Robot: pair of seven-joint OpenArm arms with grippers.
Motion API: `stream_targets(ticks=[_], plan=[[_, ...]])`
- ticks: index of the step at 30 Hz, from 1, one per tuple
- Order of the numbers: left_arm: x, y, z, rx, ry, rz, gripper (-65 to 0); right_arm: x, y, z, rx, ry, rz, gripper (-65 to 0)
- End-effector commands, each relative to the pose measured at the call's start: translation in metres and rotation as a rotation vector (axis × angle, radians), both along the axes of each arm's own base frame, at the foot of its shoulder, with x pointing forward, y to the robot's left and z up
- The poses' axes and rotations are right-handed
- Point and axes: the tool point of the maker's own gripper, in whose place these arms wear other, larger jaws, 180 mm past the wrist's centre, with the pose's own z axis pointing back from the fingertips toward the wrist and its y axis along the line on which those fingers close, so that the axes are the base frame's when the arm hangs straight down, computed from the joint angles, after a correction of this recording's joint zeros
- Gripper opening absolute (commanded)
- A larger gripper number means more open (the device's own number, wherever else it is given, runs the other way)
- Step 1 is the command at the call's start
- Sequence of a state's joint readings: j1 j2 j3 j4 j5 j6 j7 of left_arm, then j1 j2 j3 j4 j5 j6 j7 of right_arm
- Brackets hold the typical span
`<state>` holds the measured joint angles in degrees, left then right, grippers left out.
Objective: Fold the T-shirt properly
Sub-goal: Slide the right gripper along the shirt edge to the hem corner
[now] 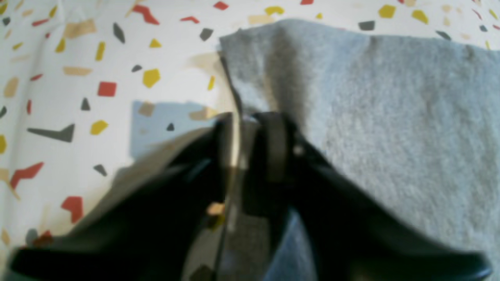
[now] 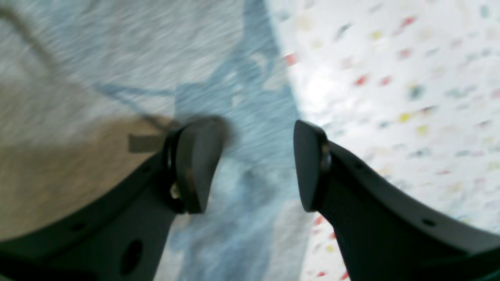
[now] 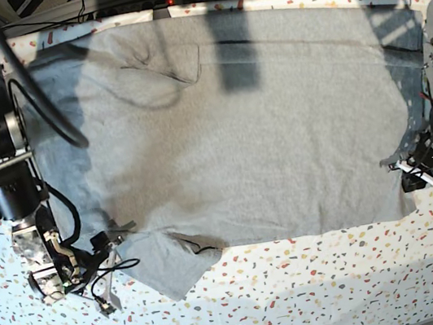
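Grey cotton: the T-shirt (image 3: 237, 134) lies spread nearly flat, plain side up, over most of the speckled tablecloth (image 3: 301, 281).
Sleeve: one sticks out at seven o'clock, rumpled; another is bunched at eleven o'clock.
Folds done: none that I can see; I judge the whole fold is ahead of me.
My right pincer (image 2: 258, 164): spread wide over the shirt's edge at eight o'clock, holding nothing.
My left pincer (image 1: 250, 132): at four o'clock by the hem corner; its jaws look nearly together about the edge, but whether they pinch it I cannot tell.
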<state>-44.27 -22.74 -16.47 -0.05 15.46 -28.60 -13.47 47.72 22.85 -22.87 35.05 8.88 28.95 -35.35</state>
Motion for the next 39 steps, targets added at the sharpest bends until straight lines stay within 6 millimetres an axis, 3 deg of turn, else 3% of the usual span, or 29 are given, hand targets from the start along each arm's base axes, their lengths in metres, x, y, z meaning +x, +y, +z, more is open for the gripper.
stream_targets(ticks=[1, 4, 9, 14, 24, 30, 36, 39], plan=[[0.010, 0.008, 0.014, 0.008, -0.022, 0.008, -46.9, 0.017, -0.010, 0.025, -0.003, -0.069, -0.019, -31.5], [0.008, 0.006, 0.011, 0.007, -0.004, 0.005, -50.0, 0.015, -0.018, 0.022, -0.007, -0.059, -0.038, -31.5], [0.007, -0.009, 0.002, -0.008, 0.030, -0.017, -65.0, 0.006, -0.031, 0.007, -0.027, -0.019, -0.062, -31.5], [0.013, -0.023, 0.004, -0.025, 0.002, -0.030, -65.0, 0.004, -0.045, 0.004, -0.034, -0.036, -0.073, -31.5], [0.015, -0.012, 0.013, -0.016, -0.042, -0.013, -65.0, 0.004, -0.061, 0.011, -0.045, -0.069, -0.082, -31.5], [0.014, -0.007, 0.014, -0.010, -0.042, -0.007, -65.0, -0.013, -0.090, 0.001, -0.061, -0.021, -0.137, -31.6], [0.016, -0.007, 0.017, -0.011, -0.058, -0.005, -65.0, -0.033, -0.079, -0.025, 0.120, 0.054, -0.181, -32.2], [0.016, -0.007, 0.017, -0.011, -0.058, -0.005, -65.0, -0.037, -0.080, -0.030, 0.128, 0.072, -0.186, -38.5]])
